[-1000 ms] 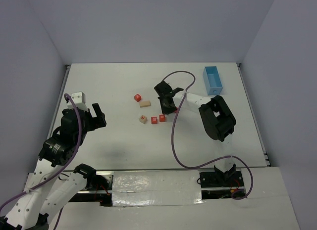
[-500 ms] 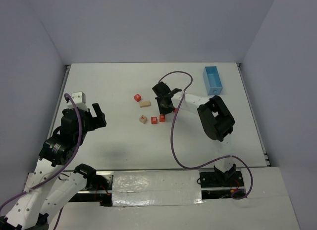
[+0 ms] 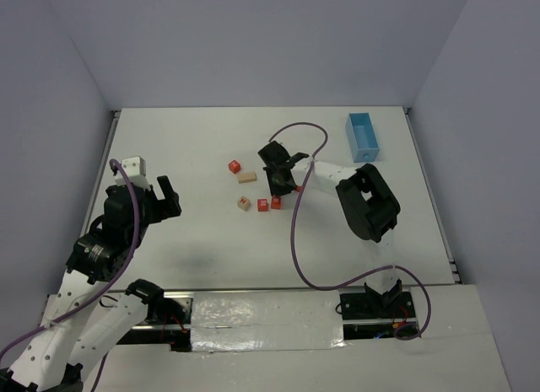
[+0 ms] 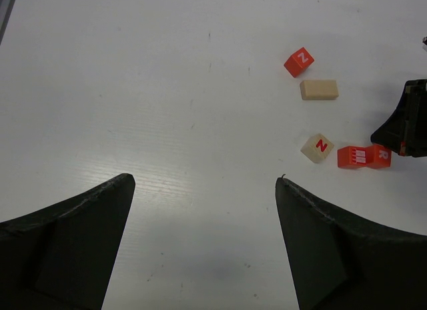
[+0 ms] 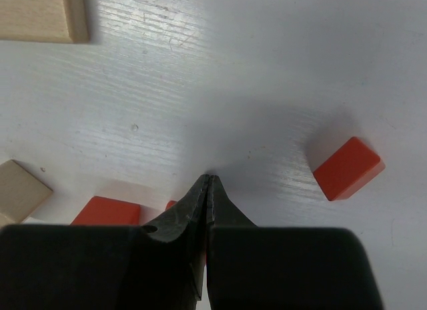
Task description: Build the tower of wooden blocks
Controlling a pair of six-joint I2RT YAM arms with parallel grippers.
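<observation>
The wooden blocks lie scattered mid-table. A red cube (image 3: pixel 234 166) and a flat tan block (image 3: pixel 246 177) lie farther back. Nearer are a tan cube (image 3: pixel 244 203) and two red blocks (image 3: pixel 262 205) (image 3: pixel 276 201) side by side. My right gripper (image 3: pixel 284 186) is shut on nothing, tips down at the table (image 5: pixel 209 178). One red cube (image 5: pixel 347 167) lies apart to its right, and a red block (image 5: pixel 107 210) and the tan cube (image 5: pixel 20 190) to its left. My left gripper (image 3: pixel 163 196) hangs wide open (image 4: pixel 205 180) at the left, far from the blocks (image 4: pixel 317 147).
A light-blue tray (image 3: pixel 361 136) stands at the back right. The right arm's purple cable (image 3: pixel 295 232) loops over the table in front of the blocks. White walls close in the table on the left and right.
The right gripper has shifted slightly to the left, staying shut. The left arm and the blocks have not moved.
</observation>
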